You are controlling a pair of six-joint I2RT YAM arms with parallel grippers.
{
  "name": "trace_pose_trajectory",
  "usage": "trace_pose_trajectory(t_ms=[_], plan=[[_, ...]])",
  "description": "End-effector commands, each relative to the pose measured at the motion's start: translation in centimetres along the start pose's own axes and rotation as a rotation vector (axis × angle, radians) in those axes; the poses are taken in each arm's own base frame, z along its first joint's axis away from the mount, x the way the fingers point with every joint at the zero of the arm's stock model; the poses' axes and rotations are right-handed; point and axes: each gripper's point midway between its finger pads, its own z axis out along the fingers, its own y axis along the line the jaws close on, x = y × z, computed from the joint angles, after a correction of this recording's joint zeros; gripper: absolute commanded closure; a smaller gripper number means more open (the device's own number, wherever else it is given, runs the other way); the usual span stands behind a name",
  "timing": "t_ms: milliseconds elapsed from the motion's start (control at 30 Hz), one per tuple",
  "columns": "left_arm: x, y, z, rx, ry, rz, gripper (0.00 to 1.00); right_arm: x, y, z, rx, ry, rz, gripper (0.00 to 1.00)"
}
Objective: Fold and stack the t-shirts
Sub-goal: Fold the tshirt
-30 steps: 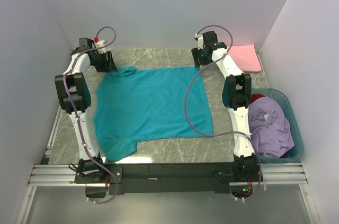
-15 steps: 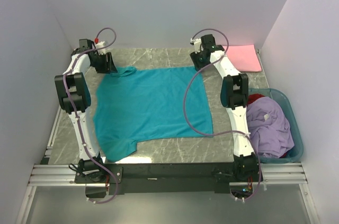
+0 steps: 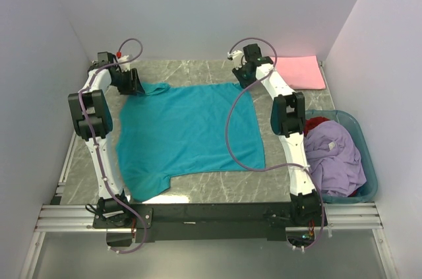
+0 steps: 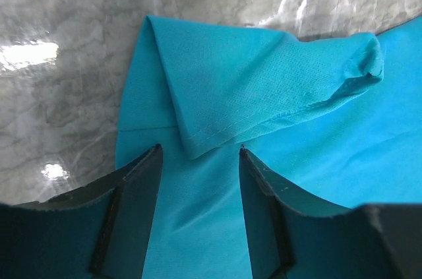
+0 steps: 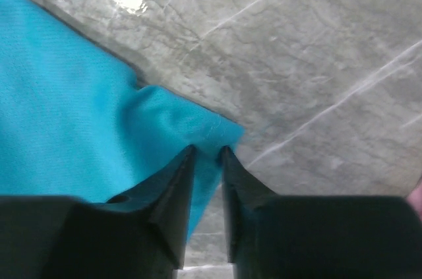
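Observation:
A teal t-shirt (image 3: 188, 137) lies spread flat on the marble table. My left gripper (image 3: 134, 84) is open at the shirt's far left corner. In the left wrist view its jaws (image 4: 200, 150) straddle flat teal cloth, with a folded-over sleeve (image 4: 264, 81) just ahead. My right gripper (image 3: 242, 80) is at the shirt's far right corner. In the right wrist view it (image 5: 208, 150) is pinched on that puckered teal corner (image 5: 178, 121). A folded pink t-shirt (image 3: 303, 71) lies at the back right. Lavender (image 3: 336, 157) and red (image 3: 321, 123) shirts sit in the basket.
A rigid teal plastic basket (image 3: 369, 154) stands at the right edge of the table beside the right arm. Pale walls close in the table at the back and both sides. Bare marble (image 5: 316, 48) shows beyond the shirt's far edge.
My right gripper has moved left along the far edge onto the shirt's far right corner. My left gripper has stayed almost in place at the far left corner.

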Motion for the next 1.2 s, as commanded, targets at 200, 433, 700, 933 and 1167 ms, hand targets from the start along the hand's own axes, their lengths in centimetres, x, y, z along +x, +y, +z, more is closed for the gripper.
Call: trace_pose_trajectory(t_ms=[200,433,700,933,1167], plan=[[-2.0,-0.2,-0.8,0.0,-0.04,0.043,0.44,0.9,0.8,0.6,-0.009,0.034,-0.034,1.0],[-3.8,-0.3,-1.2,0.004,-0.088,0.063,0.5,-1.0,0.7,-2.7,0.01,-0.046,-0.022,1.0],[-5.0,0.8,-0.1,-0.044,-0.114,0.087,0.6,-3.0,1.0,-4.7,-0.01,-0.098,-0.01,1.0],[-3.8,0.0,0.9,-0.011,-0.068,0.068,0.59,-3.2,1.0,-4.6,-0.014,-0.105,-0.003,1.0],[-2.7,-0.9,1.1,-0.023,-0.043,0.084,0.63,-3.2,1.1,-4.5,-0.015,-0.107,0.0,1.0]])
